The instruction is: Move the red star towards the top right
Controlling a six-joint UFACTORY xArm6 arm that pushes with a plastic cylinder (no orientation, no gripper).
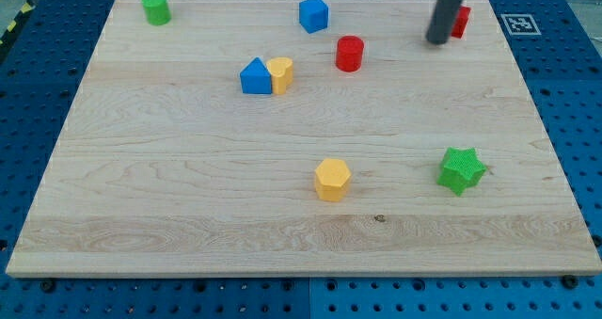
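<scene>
A red block [461, 22], likely the red star, sits near the board's top right corner, mostly hidden behind my dark rod. My tip [437, 41] rests on the board just left of and slightly below it, touching or nearly touching it. A red cylinder [349, 54] stands further left.
A green cylinder [155, 8] is at the top left. A blue cube [313, 14] is at top centre. A blue block [255, 77] touches a yellow heart [280, 74]. A yellow hexagon [332, 180] is at lower centre. A green star [461, 170] is at the lower right.
</scene>
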